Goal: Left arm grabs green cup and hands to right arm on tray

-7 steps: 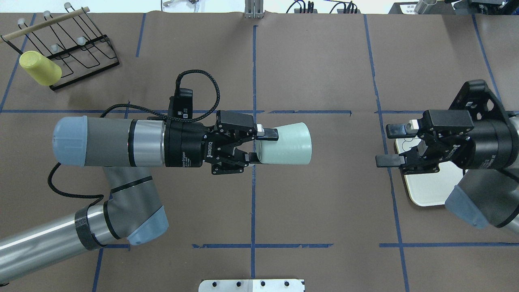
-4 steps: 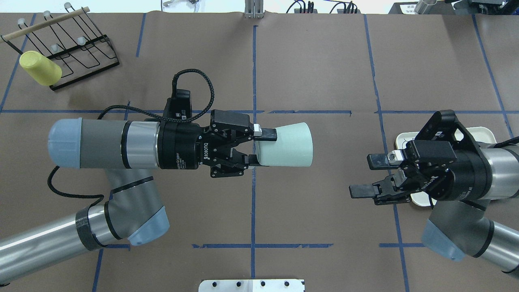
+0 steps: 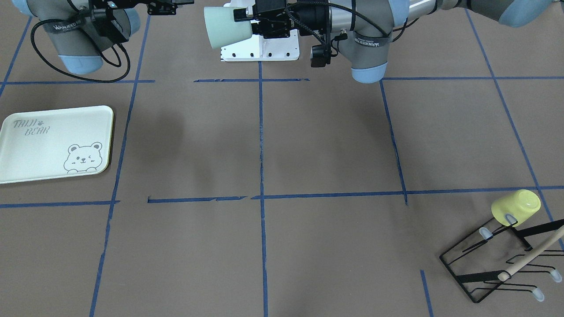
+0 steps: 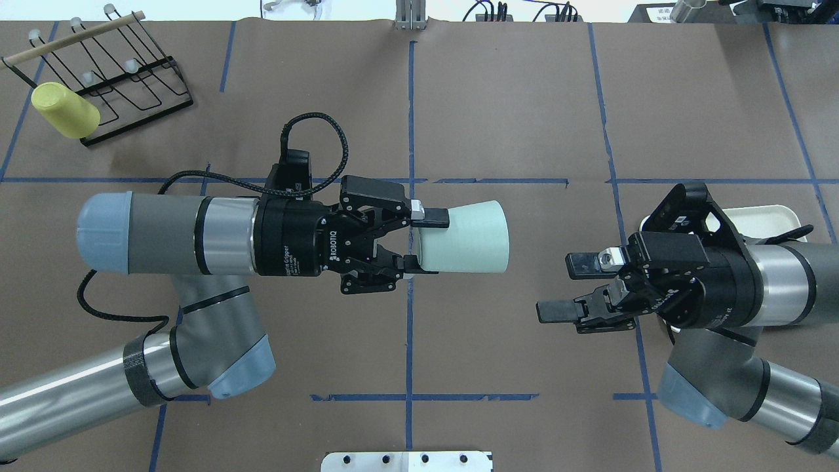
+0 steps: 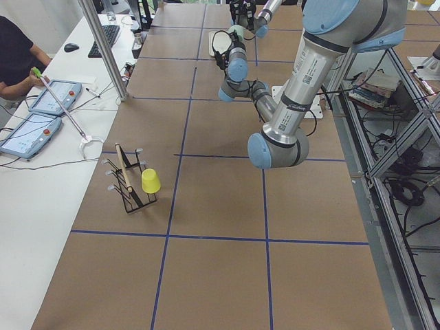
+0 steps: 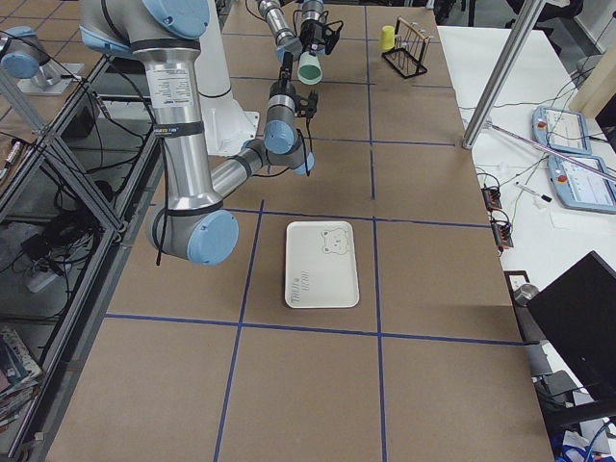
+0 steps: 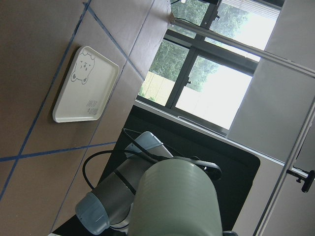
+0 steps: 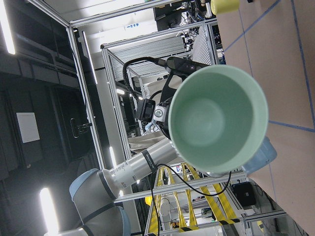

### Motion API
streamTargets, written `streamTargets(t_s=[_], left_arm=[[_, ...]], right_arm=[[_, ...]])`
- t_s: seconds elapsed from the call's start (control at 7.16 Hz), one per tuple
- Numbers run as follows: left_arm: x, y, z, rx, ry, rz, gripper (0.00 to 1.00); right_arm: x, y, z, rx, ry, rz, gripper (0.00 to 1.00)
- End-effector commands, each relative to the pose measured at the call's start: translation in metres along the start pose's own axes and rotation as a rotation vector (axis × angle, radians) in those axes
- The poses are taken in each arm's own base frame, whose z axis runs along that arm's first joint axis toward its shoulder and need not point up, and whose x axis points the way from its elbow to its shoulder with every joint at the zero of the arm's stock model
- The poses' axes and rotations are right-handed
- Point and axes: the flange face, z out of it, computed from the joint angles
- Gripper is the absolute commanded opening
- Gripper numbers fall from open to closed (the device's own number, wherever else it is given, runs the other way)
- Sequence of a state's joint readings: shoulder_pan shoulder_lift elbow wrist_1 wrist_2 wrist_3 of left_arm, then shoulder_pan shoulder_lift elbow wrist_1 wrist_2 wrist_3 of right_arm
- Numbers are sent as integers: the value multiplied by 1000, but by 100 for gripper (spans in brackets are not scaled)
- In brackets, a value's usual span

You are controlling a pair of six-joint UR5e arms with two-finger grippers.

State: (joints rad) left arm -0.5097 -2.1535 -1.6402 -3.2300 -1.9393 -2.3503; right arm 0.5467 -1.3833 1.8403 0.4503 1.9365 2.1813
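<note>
Left gripper pinches green cup midair; right gripper, spread, faces its mouth. Right arm partly hides tray; yellow cup on rack.

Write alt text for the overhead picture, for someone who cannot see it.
The left pincer holds a pale green cup sideways, mouth facing the open right pincer, not yet touching. A tray lies partly hidden under the right arm; a yellow cup sits on a wire rack, far left.
</note>
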Motion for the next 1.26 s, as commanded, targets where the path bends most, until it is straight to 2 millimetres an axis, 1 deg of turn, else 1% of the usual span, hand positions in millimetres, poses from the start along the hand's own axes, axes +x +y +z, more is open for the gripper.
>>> streamTargets(t_s=[0.0,0.28,0.7,0.98,1.12], left_arm=[[-8,11,4,-25,-9,-88,7],[-19,19,9,-41,-21,-106,7],[-18,23,12,-49,-15,-108,7],[-19,24,14,-50,-15,-112,7],[-19,24,14,-50,-15,-112,7]], right_arm=[[6,-11,-1,43,-3,-43,97],[3,-12,2,44,-12,-48,97],[2,-13,3,49,-20,-51,97],[-4,-16,18,37,-42,-57,97],[-4,-16,18,37,-42,-57,97]])
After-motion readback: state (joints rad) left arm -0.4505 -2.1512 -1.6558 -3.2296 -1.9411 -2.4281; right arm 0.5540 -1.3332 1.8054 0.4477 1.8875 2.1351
